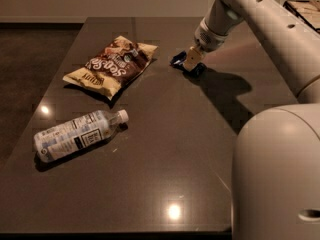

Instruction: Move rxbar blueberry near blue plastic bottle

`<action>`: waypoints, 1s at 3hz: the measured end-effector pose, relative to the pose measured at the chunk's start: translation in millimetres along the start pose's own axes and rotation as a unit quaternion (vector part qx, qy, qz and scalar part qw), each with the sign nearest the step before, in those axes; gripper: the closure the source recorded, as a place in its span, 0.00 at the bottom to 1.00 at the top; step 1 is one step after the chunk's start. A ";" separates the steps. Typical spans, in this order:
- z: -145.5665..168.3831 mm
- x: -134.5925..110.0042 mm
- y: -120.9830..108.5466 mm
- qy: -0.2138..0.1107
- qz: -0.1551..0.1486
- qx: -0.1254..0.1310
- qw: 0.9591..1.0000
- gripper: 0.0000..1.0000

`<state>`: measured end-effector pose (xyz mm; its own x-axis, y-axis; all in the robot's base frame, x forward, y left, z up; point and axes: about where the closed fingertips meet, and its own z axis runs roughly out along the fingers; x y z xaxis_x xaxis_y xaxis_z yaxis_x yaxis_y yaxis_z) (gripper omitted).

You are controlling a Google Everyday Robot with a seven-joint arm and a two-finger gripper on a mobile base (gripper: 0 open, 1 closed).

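The rxbar blueberry (178, 60) is a small dark blue wrapper lying on the dark table (165, 149) at the far right, just right of the chip bag. My gripper (190, 64) is down on it, reaching from the upper right, and covers most of it; blue shows on both sides of the gripper's tan tip. The blue plastic bottle (75, 135) lies on its side at the near left, its white cap pointing right, far from the bar.
A brown-and-yellow chip bag (111, 64) lies at the far left between bar and bottle. My arm's large white body (280, 174) fills the near right. A patterned object (305, 9) sits at the far right edge.
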<state>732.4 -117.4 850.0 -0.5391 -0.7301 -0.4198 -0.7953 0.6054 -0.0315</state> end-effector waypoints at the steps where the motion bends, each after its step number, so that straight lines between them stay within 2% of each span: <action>1: -21.0 -1.7 20.0 -0.005 -0.046 -0.005 0.999 0.94; 2: -43.2 1.7 55.5 0.000 -0.117 -0.020 0.993 1.00; 3: -55.0 12.3 93.9 0.007 -0.188 -0.051 0.981 1.00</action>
<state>635.8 -86.9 891.8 -0.2062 -0.9003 -0.3835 -0.9617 0.2587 -0.0903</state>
